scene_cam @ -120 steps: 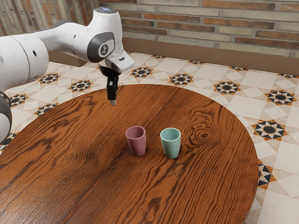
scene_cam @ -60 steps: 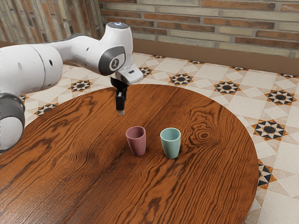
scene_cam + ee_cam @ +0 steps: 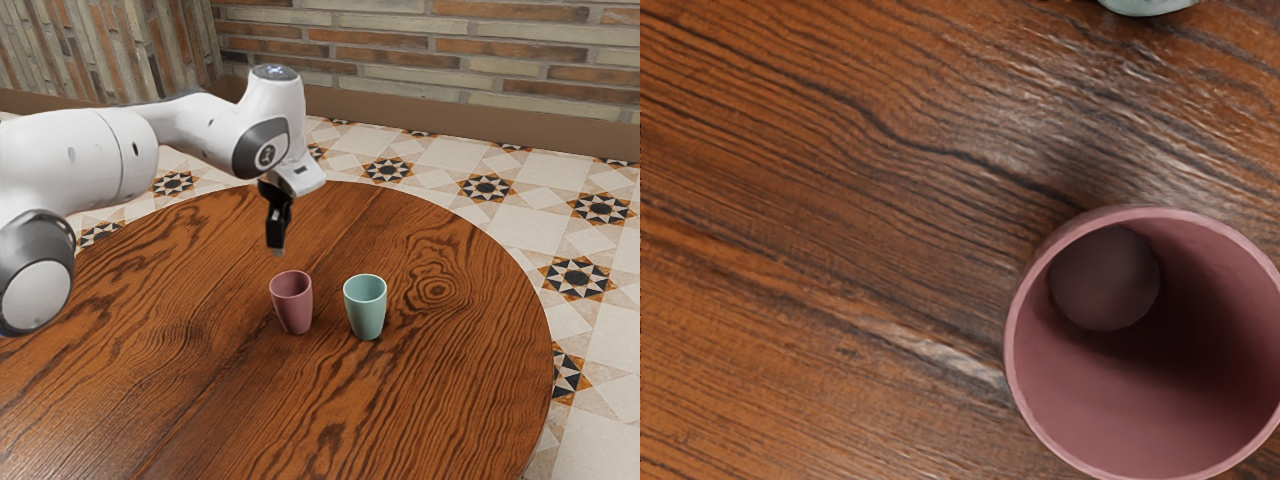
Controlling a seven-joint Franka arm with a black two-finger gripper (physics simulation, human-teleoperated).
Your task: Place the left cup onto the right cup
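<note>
Two cups stand upright on the round wooden table point(image 3: 150, 360). The pink cup point(image 3: 291, 301) is the one toward the exterior view's left, and the teal cup point(image 3: 365, 306) stands a short gap to its right. My gripper point(image 3: 274, 243) points down and hangs above the table, just behind and slightly left of the pink cup, clear of its rim. From the wrist view I look down into the pink cup's point(image 3: 1140, 400) hollow inside, and a sliver of the teal cup point(image 3: 1145, 5) shows beyond it.
The table's curved edge point(image 3: 535, 300) runs along the exterior view's right, with patterned tile floor point(image 3: 480, 170) beyond it. A brick wall point(image 3: 450, 50) stands at the back. My white arm point(image 3: 120, 160) spans the upper left.
My arm has swung toward the exterior view's right and lowered a little, bringing the gripper from far behind the cups to just above and behind the pink cup. Both cups stayed still.
</note>
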